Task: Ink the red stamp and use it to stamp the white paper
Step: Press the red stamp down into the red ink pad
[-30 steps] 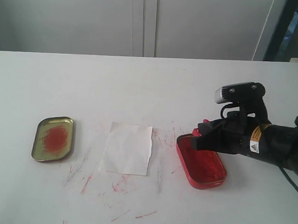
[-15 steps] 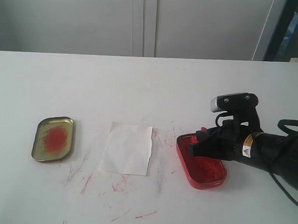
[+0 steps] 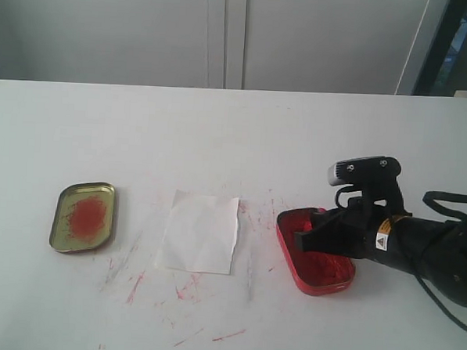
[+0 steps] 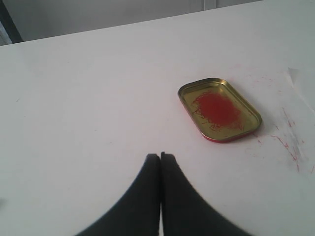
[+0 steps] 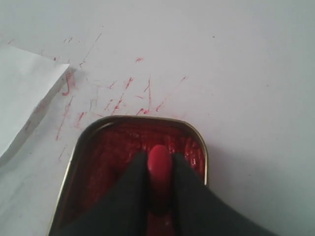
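Note:
In the right wrist view the red stamp (image 5: pixel 159 164) shows its rounded handle between the two black fingers of my right gripper (image 5: pixel 158 162), which is shut on it. The stamp is down inside the red ink-filled tin (image 5: pixel 113 147), its base hidden below. From the exterior view the right gripper (image 3: pixel 308 238) sits low over that tin (image 3: pixel 322 270), hiding the stamp. The white paper (image 3: pixel 200 231) lies flat left of the tin; its corner (image 5: pixel 24 88) shows at the right wrist view's edge. My left gripper (image 4: pixel 160 156) is shut on nothing, above bare table.
A gold oblong tin (image 3: pixel 83 216) with a red smear lies far left, also in the left wrist view (image 4: pixel 219 109). Red ink streaks (image 3: pixel 182 291) mark the white table (image 3: pixel 220 135) around the paper and tin. A grey wall stands behind.
My right gripper has come down with the stamp, from above the ink tin's far end into the tin. The paper and gold tin have not moved.

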You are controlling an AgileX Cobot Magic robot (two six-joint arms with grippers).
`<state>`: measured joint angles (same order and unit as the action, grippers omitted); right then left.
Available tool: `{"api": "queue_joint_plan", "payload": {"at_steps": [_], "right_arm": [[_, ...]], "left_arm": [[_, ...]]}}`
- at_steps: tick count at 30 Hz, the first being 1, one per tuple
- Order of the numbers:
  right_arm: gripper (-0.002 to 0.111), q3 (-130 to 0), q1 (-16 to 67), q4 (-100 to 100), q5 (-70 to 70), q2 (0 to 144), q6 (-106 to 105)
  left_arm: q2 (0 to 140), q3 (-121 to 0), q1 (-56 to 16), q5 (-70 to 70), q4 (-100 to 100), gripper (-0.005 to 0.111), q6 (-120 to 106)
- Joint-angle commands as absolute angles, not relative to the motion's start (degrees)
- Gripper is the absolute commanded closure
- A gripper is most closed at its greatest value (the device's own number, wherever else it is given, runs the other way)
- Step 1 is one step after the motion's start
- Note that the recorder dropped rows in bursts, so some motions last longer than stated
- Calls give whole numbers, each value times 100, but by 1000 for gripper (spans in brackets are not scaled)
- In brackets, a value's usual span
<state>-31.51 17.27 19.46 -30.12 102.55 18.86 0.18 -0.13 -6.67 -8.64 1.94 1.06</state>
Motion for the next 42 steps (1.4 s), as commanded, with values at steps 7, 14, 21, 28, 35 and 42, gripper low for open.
{"api": "queue_joint_plan", "payload": {"at_steps": [7, 14, 21, 28, 35, 42], "right_arm": [[108, -3129, 1701, 1930, -2991, 10634, 1820], [108, -3129, 1701, 1930, -2923, 10635, 1820], [108, -2958, 1701, 1930, -3140, 10635, 1797], [108, -2732, 1701, 1930, -3508, 10635, 1769], [108, -2732, 1701, 1930, -3615, 10635, 1806], [108, -2732, 1701, 1903, -3644, 10384, 1818]], "left_arm": [[0, 0, -711, -858, 192, 107, 125], [0, 0, -711, -858, 192, 107, 125], [0, 0, -711, -858, 192, 107, 125], [0, 0, -711, -858, 192, 107, 125], [0, 0, -711, -858, 192, 107, 125], [0, 0, -711, -858, 192, 107, 125]]}}
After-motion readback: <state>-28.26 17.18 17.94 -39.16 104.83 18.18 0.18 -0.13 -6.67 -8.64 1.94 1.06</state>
